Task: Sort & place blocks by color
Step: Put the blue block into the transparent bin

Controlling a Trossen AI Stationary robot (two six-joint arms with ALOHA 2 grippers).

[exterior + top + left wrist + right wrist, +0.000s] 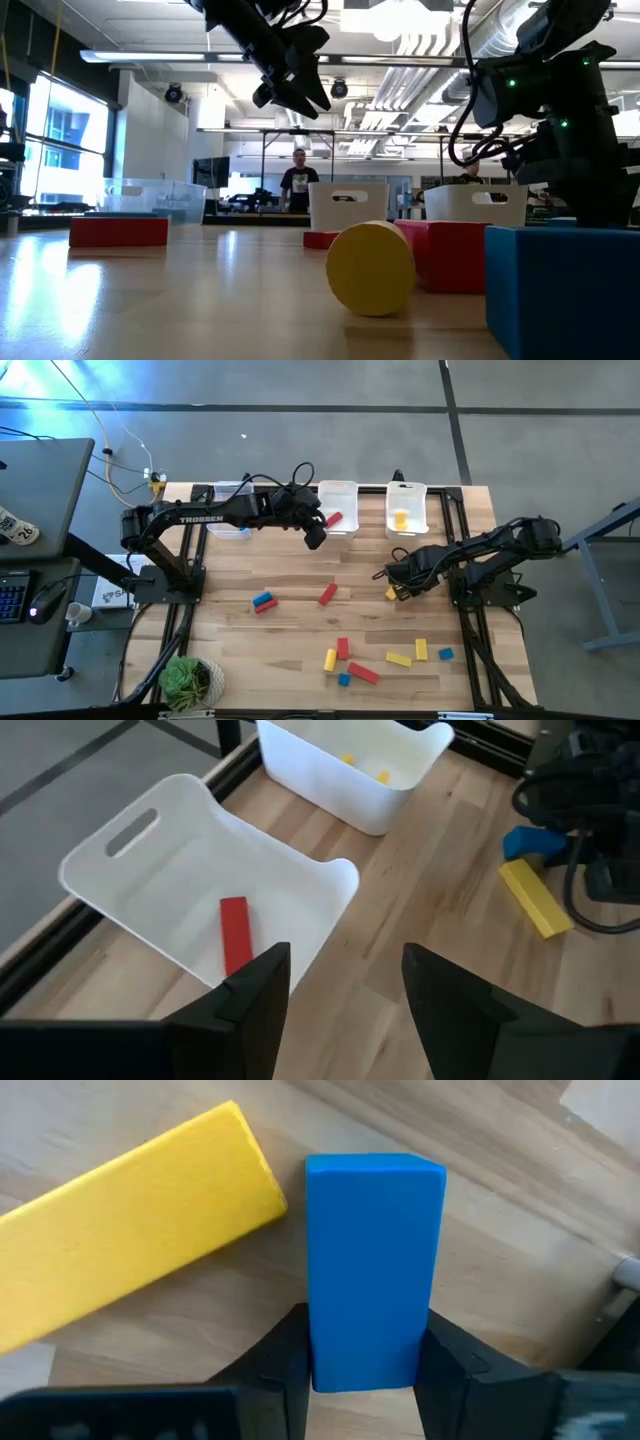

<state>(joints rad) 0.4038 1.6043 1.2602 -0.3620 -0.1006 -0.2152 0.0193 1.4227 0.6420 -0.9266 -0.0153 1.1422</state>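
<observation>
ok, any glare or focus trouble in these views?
High view: blue-white glare on the floor at top left, table evenly lit. Low view: ceiling lights and left window blown out, yellow block and blue block up close look soft. Right wrist view: blue block sharp between the right claw's fingers.
</observation>
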